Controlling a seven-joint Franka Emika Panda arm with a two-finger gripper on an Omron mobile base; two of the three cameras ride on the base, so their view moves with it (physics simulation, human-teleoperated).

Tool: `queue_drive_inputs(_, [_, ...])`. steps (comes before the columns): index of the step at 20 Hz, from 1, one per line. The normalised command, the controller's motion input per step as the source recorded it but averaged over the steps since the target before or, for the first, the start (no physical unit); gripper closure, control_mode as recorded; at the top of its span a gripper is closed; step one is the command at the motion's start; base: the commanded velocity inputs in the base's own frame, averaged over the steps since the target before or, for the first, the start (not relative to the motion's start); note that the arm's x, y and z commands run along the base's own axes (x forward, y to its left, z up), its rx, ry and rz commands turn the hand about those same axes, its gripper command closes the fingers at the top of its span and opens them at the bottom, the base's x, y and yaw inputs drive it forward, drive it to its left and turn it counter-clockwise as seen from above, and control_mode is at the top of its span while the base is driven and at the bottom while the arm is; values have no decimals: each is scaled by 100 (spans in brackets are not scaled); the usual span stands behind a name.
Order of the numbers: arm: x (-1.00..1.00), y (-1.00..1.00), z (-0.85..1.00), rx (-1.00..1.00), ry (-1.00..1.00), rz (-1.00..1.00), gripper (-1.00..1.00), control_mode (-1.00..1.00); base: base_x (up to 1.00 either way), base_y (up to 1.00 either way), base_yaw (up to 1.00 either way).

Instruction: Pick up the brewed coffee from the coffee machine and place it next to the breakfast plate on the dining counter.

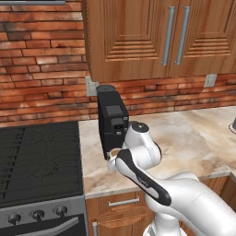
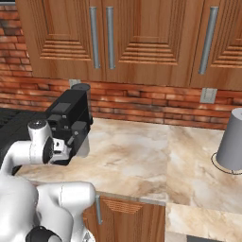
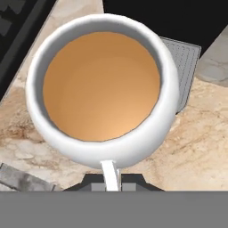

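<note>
Close up, the mug brims with brown coffee just ahead of the gripper, its handle pointing at 6 o'clock straight between the fingertips. The fingers have closed on that handle. The machine stands at 12 o'clock, its drip base behind the mug at 2 o'clock.

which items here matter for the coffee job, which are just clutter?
Job:
- mug of brewed coffee, close under the hand camera
- coffee machine on the marble worktop
- gripper, fingers closed on the mug's handle

Just there:
- black stove, left of the machine
- grey cylinder, far right on the worktop
- wooden wall cabinets
</note>
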Motion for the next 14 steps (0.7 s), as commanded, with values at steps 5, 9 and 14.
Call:
queue_drive_inputs(5, [-24, 2, 29, 0, -10, 2, 100, -100, 0, 0, 0])
queue_drive_inputs(9, [-44, 20, 6, 0, 3, 10, 100, -100, 0, 0, 0])
queue_drive_inputs(14, [-63, 22, 28, 0, 2, 13, 100, -100, 0, 0, 0])
